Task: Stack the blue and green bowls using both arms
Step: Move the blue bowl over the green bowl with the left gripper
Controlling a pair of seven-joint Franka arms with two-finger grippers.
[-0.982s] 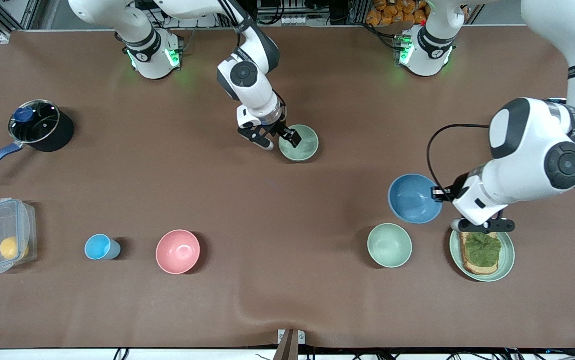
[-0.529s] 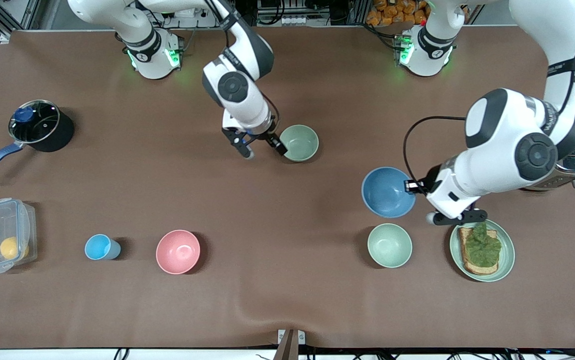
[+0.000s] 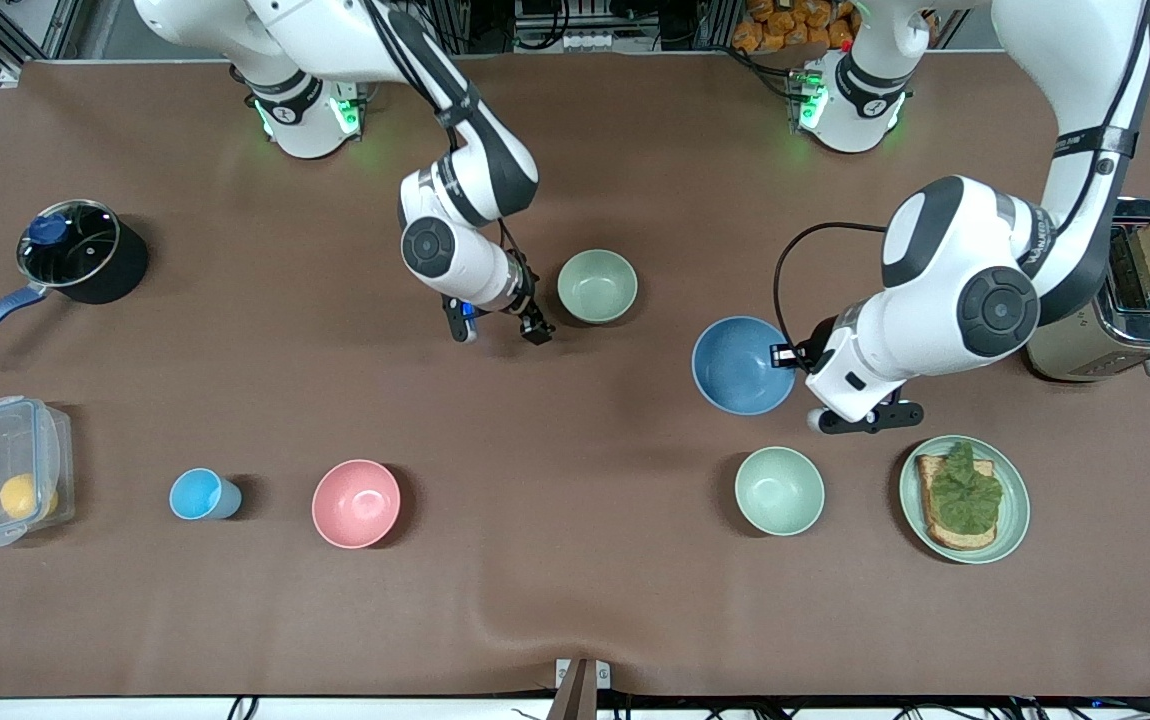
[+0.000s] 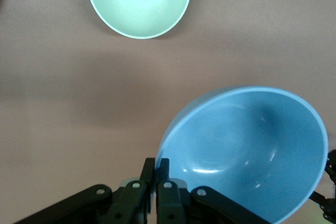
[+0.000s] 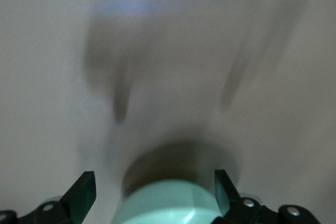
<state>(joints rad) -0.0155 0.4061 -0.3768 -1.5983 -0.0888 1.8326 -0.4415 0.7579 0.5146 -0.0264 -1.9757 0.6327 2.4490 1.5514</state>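
The blue bowl [image 3: 738, 366] hangs tilted over the table, above the spot between the green bowl and the mint bowl. My left gripper [image 3: 786, 357] is shut on its rim; the left wrist view shows the fingers [image 4: 164, 167] pinching the bowl's edge [image 4: 247, 150]. The green bowl [image 3: 597, 286], pale sage, stands upright near the table's middle. My right gripper [image 3: 497, 332] is open and empty just beside it, toward the right arm's end. The right wrist view shows the spread gripper [image 5: 153, 174] with the bowl's blurred outside [image 5: 170, 203].
A mint bowl [image 3: 779, 490] and a mint plate with toast [image 3: 1010, 525] lie nearer the camera, below the left arm. A toaster [image 3: 1115, 320], pink bowl [image 3: 356, 503], blue cup [image 3: 200, 494], clear box [image 3: 5, 483] and black pot [image 3: 80, 250] also stand about.
My left gripper has carried the blue bowl toward the table's middle, away from the toast plate. My right gripper has drawn back from the green bowl's rim, leaving the bowl standing.
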